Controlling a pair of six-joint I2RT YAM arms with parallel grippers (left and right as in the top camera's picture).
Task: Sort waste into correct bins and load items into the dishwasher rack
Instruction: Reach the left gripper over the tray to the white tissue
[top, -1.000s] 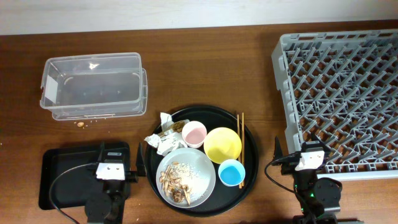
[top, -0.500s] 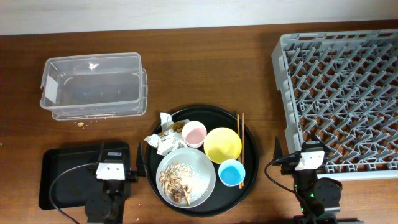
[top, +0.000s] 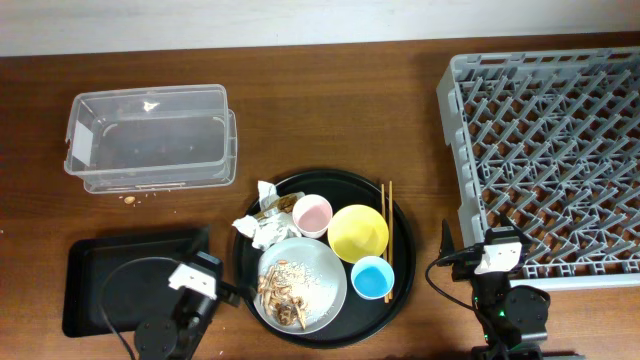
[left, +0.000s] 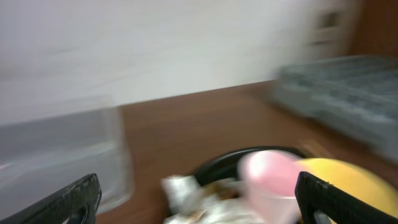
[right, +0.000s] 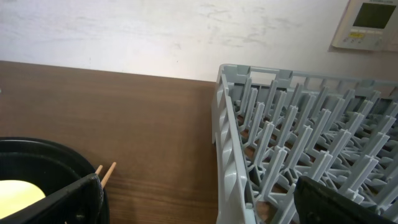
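A broad strip of bare table (top: 330, 110) runs between the clear tub (top: 150, 95) and the dishwasher rack (top: 450, 150), whose raised wall closes off the right side. On the round black tray (top: 405, 250) things crowd together. The pink cup (top: 312, 213), yellow bowl (top: 358, 232), light-blue cup (top: 372, 277) and plate (top: 322, 268) sit almost touching. The chopsticks (top: 387, 240) lie along the right rim (just beside the bowl).

A large round black tray (top: 403, 250) at centre frame holds a pale grey round plate (top: 330, 285) of brownish food scraps (top: 280, 300), a small pink cup (top: 312, 213), a yellow bowl (top: 358, 232) and a small light-blue cup (top: 372, 277).
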